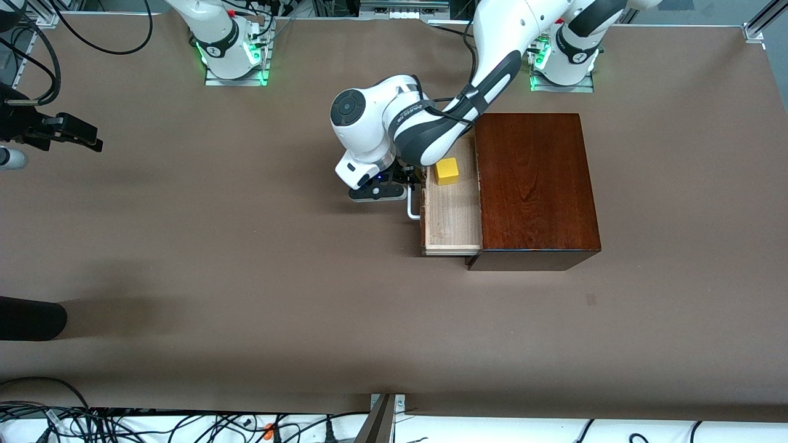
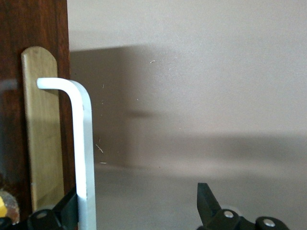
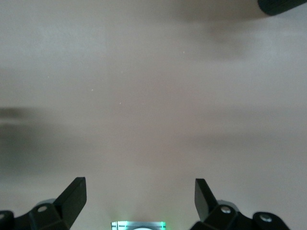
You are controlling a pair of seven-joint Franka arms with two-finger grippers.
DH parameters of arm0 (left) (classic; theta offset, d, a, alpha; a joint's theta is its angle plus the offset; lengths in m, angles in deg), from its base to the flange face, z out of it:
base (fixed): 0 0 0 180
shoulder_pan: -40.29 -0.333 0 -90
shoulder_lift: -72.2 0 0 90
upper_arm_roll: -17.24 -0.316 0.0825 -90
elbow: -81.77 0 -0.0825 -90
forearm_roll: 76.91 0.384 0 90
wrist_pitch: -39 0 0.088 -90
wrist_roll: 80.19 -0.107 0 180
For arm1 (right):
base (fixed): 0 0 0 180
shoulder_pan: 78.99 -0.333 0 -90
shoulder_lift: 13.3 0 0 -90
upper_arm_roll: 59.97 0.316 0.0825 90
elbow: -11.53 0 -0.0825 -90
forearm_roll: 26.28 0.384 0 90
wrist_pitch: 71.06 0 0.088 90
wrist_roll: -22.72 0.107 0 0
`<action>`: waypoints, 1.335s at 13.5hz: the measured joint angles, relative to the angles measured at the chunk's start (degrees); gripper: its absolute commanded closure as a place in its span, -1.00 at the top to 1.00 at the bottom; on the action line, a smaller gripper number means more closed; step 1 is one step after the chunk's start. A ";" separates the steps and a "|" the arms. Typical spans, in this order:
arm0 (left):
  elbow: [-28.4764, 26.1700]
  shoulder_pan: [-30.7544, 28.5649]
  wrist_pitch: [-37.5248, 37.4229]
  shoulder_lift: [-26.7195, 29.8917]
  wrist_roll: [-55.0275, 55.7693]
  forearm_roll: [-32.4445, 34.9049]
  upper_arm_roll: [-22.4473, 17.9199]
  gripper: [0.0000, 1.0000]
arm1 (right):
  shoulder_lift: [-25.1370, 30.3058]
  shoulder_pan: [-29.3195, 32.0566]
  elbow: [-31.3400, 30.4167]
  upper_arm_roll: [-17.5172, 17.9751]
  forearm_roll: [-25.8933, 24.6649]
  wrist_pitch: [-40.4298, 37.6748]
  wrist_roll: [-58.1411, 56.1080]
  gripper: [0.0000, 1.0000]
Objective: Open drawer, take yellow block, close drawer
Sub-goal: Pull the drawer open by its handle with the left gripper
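The dark mahogany box [image 1: 535, 184] stands toward the left arm's end of the table. Its drawer [image 1: 452, 215] is pulled partly out, showing the pale wood tray. The yellow block [image 1: 447, 171] lies in the tray, at the end farther from the front camera. My left gripper [image 1: 411, 183] is at the white bar handle [image 1: 414, 208]. In the left wrist view the handle [image 2: 82, 143] runs just inside one finger of the left gripper [image 2: 136, 207], which is open and not clamped on it. My right gripper [image 1: 83, 136] waits at the right arm's end of the table, and the right wrist view shows it open [image 3: 139, 191] over bare table.
A black rounded object [image 1: 28, 320] lies at the table's edge on the right arm's end, nearer the front camera. Cables [image 1: 123, 424] run along the front edge. Brown table surface [image 1: 277, 277] stretches between the drawer and the right gripper.
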 measured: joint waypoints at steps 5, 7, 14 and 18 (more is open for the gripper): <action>0.07 0.42 1.27 -0.09 0.01 0.00 -0.02 1.00 | -1.63 0.00 0.00 0.01 2.12 -1.04 0.06 1.00; 0.10 0.68 1.54 -0.14 0.01 0.02 -0.15 1.00 | -1.64 0.00 0.09 0.01 2.14 -1.08 0.03 1.00; 3.43 0.46 2.14 0.47 0.50 -1.69 0.96 1.00 | -2.30 0.00 0.12 0.02 2.14 -1.13 -0.01 1.00; 5.02 -3.83 -4.79 6.58 -4.31 -8.49 0.98 1.00 | -2.36 0.00 0.13 0.02 2.14 -1.19 -0.01 1.00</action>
